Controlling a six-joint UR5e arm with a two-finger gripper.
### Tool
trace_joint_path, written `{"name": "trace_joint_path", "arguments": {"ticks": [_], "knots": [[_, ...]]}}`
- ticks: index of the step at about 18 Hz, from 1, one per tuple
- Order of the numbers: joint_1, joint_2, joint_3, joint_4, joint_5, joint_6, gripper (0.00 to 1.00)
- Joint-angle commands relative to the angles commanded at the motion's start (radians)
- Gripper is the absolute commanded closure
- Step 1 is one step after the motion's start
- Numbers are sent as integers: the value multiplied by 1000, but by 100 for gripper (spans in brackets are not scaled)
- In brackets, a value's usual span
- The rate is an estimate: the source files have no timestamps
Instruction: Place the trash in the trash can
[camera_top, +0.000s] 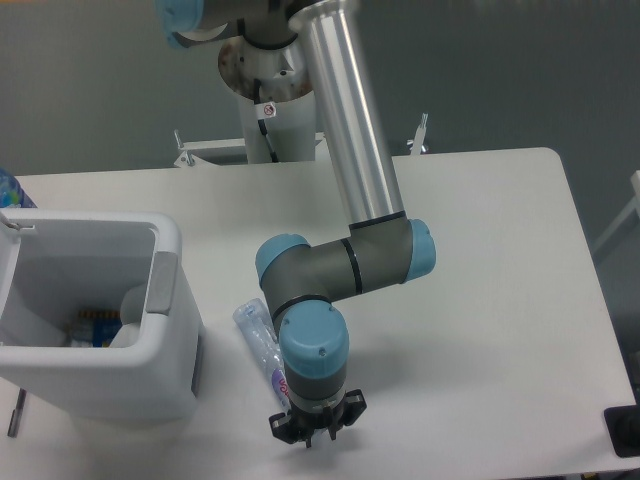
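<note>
The crushed clear bottle (256, 338) with a purple-and-red label lies on the white table, just right of the trash can. Its near end runs under my wrist. My gripper (314, 428) points straight down over that end, close to the table's front edge. The fingertips show just below the blue wrist, between the black links on either side, so I can tell the jaws are a little open. The white boxy trash can (165, 300) stands at the left, with a grey panel on its right rim. Inside it are a white shape and a blue-orange item. The crumpled wrapper is not clearly visible.
My arm's elbow (345, 265) hangs over the table's middle, and its base post (268, 110) stands behind the far edge. A blue object (8, 188) shows at the left border. A thin dark item (15, 412) lies left of the can. A black object (625, 430) is at the lower right.
</note>
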Motion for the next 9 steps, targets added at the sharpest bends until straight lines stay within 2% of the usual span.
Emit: {"name": "trace_joint_path", "arguments": {"ticks": [6,9], "knots": [[23,32,8,0,-6,15,76],[25,41,9,2,-5,17,76]]}}
